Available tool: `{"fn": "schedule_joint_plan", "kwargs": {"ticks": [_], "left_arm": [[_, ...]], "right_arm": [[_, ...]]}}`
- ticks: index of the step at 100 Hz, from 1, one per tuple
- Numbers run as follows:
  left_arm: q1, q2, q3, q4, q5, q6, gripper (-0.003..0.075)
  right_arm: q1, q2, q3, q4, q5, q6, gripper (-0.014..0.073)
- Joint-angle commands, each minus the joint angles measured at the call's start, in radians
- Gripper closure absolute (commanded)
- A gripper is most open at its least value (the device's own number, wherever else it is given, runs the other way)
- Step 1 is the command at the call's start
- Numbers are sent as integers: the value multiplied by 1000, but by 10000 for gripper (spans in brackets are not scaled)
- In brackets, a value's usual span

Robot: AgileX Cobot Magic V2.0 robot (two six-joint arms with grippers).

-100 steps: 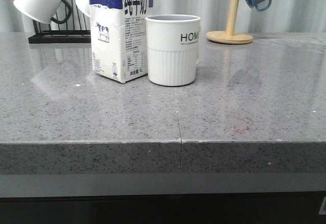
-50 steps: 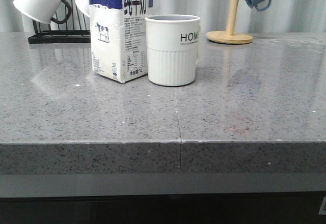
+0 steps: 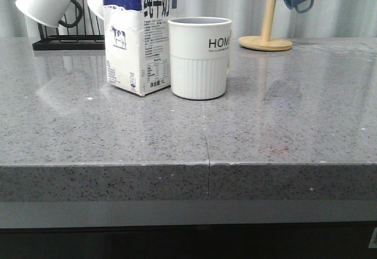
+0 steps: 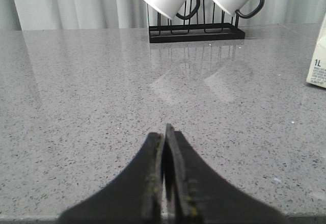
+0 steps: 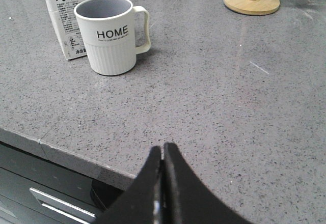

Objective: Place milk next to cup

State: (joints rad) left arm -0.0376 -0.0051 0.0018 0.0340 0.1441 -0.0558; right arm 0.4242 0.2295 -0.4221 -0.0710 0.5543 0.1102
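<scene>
milk unmoved just beside cup, both tools unchanged, closed

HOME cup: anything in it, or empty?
Looks empty. The right wrist view looks down into the cup and shows only bare greyish wall; the very bottom is out of sight.

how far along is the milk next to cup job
It looks done: the milk stands upright on the counter right beside the cup. Nothing is in hand: the left gripper and right gripper are both shut and empty. Nothing visible is left.
</scene>
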Motion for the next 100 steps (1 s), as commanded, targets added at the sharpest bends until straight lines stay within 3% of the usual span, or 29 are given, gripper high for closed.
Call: {"fn": "schedule_joint_plan", "kwargs": {"ticks": [1,28,39,56,71,95,100], "left_arm": [[2,-34,42,1,-78,-10,741],[2,-34,42,1,-78,-10,741],[2,-34,42,1,-78,-10,741],[2,-34,42,1,-78,-10,741],[2,-34,42,1,-78,-10,741],[2,-34,42,1,-78,-10,741],[2,-34,42,1,-78,-10,741]], "right_arm": [[-1,8,-24,-2,-72,-2,631],[-22,5,6,-5,-100,-2,631],[-98,3,58,-3,-194,-2,631],[-297,-59,189,4,-374,-2,631],[-435,-148,285,10,-424,-4,631],[-480,-250,438,110,-523,-56,631],[-480,-261,433,110,-487,-78,631]]}}
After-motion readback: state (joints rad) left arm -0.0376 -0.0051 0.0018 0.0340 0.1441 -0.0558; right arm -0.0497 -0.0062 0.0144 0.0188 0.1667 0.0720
